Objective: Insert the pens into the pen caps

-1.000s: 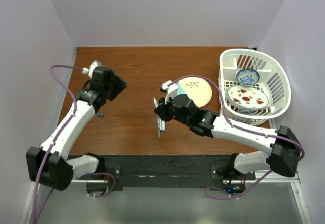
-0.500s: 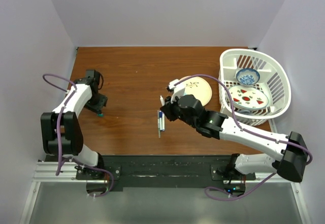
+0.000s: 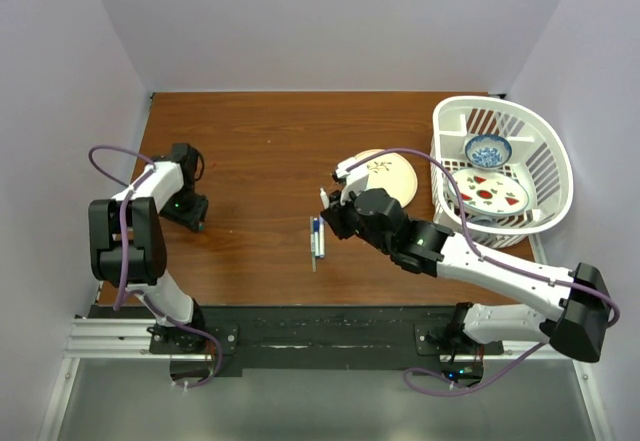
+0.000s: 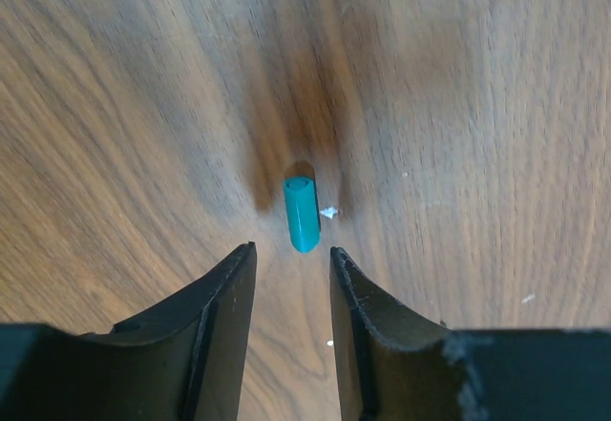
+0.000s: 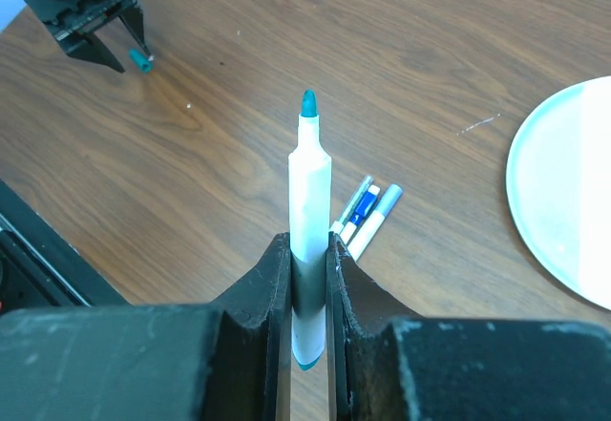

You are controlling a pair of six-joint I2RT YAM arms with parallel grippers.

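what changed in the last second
The left gripper swung down and back to the green cap, now open just short of it. The right gripper, shut on a pen, shifted slightly right. The other pens, plate and basket stayed put.

The brown wooden table (image 3: 270, 141) carries a green cap (image 4: 302, 214), lying just ahead of the left gripper (image 4: 290, 251) in line with its gap. Pens (image 5: 366, 213) lie side by side just beyond the right gripper (image 5: 307, 240). Further to that gripper's right are a plate (image 5: 563, 192) and a basket (image 3: 500, 109).
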